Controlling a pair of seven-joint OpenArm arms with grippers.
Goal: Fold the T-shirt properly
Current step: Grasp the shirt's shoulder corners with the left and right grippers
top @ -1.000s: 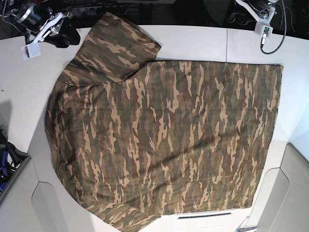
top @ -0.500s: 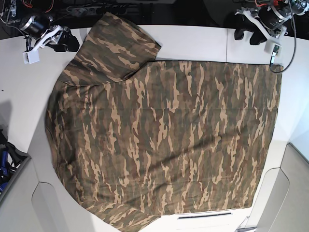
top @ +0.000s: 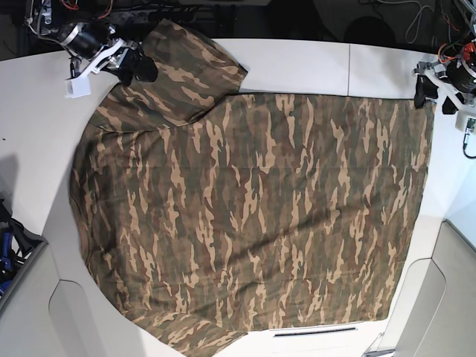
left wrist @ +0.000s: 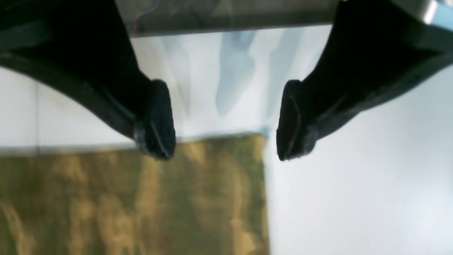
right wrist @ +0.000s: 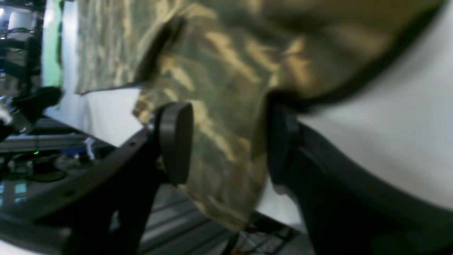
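Note:
The camouflage T-shirt (top: 253,208) lies spread flat over the white table, one sleeve (top: 186,67) pointing to the back left. My right gripper (top: 143,68) is at that sleeve's outer edge. In the right wrist view it (right wrist: 226,148) stands open, with the sleeve cloth (right wrist: 226,117) running between its fingers. My left gripper (top: 433,97) hovers at the shirt's back right corner. In the left wrist view it (left wrist: 224,141) is wide open above that blurred corner (left wrist: 198,198), holding nothing.
The white table (top: 297,63) shows bare behind the shirt and along its left side. A seam (top: 349,71) splits the tabletop. Dark clutter and cables lie beyond the back edge. A dark bin edge (top: 11,245) sits at the far left.
My right gripper moved right onto the sleeve edge. My left gripper swung right and down to the shirt's back right corner, and its jaws opened wider.

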